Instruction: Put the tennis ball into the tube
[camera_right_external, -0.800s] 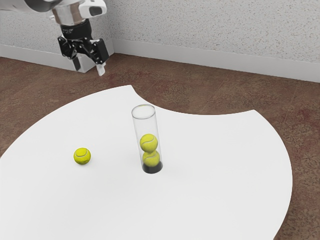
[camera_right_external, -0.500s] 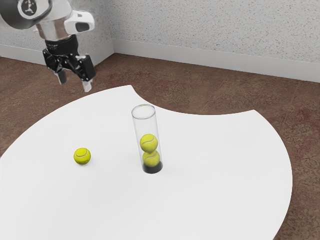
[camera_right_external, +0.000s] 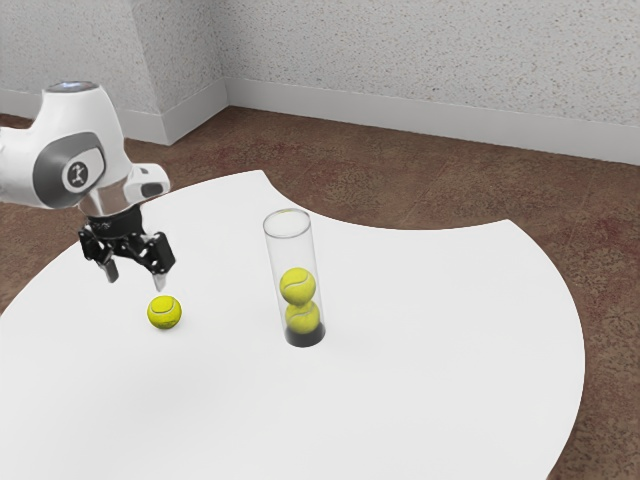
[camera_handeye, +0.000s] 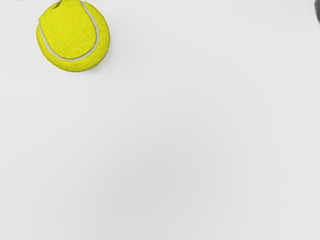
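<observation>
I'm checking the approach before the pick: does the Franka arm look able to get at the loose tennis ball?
Probably yes: the open gripper hovers near the loose ball, which sits outside the tube with nothing seen covering it.

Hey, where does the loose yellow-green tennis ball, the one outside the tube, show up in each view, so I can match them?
Exterior view: the loose yellow-green ball sits below the black two-finger tool, to the exterior view's left of the clear cylindrical tube.
Wrist view: it is slightly cut off by the picture's edge, well apart from a dark shape at a corner.
Shared landmark: the smooth white tabletop beneath the ball.
</observation>
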